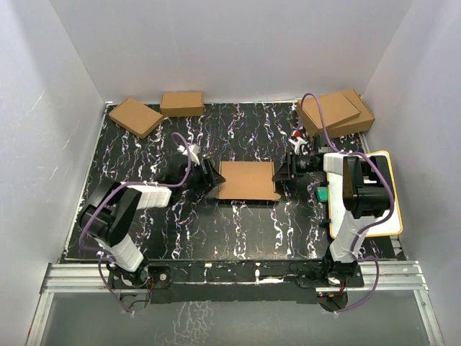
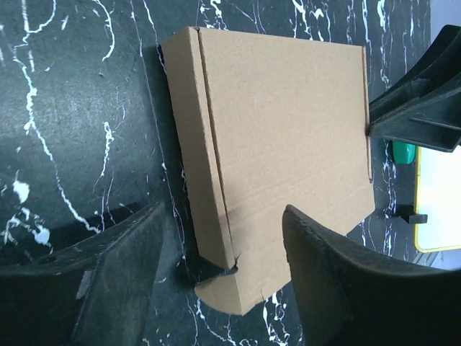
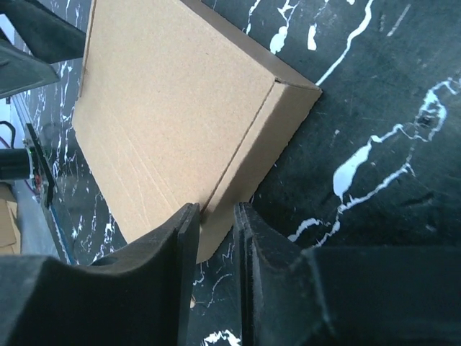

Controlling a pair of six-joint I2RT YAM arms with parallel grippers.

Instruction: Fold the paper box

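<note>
Paper box (image 1: 247,179), seemingly flat, on table (image 1: 238,227)

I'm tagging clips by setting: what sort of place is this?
Probably a robot test cell: plain white walls enclose a black marbled table, left arm and right arm bolted at its near edge, the paper box between them.

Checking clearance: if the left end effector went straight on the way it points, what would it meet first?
The paper box: its near end lies between the left end effector's open fingers, so contact would likely come at once.
</note>
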